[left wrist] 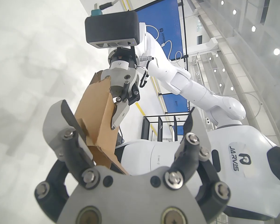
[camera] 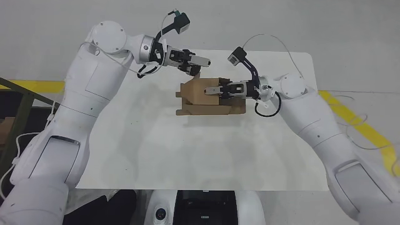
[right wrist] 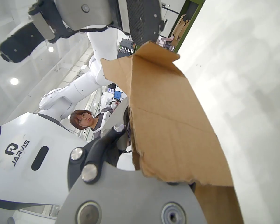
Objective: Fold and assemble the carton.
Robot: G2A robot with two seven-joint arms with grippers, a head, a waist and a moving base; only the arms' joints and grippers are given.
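Left tool (camera: pixel 198 67) gapes wide at the carton's (camera: pixel 197 102) far edge; right tool (camera: pixel 210 90) seemingly pinches its wall.

White table (camera: pixel 156 150): work surface, centre of scene. Yellow floor tape (camera: pixel 337 105): on grey floor, right of table. Green metal frame (right wrist: pixel 197 10): left of table, cardboard pieces (right wrist: pixel 180 25) inside it.

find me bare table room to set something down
Bare: the wide near half of the table, between carton and robot-side edge, and the strip left of the carton. Crowded: around the carton, where left gripper and right gripper meet.
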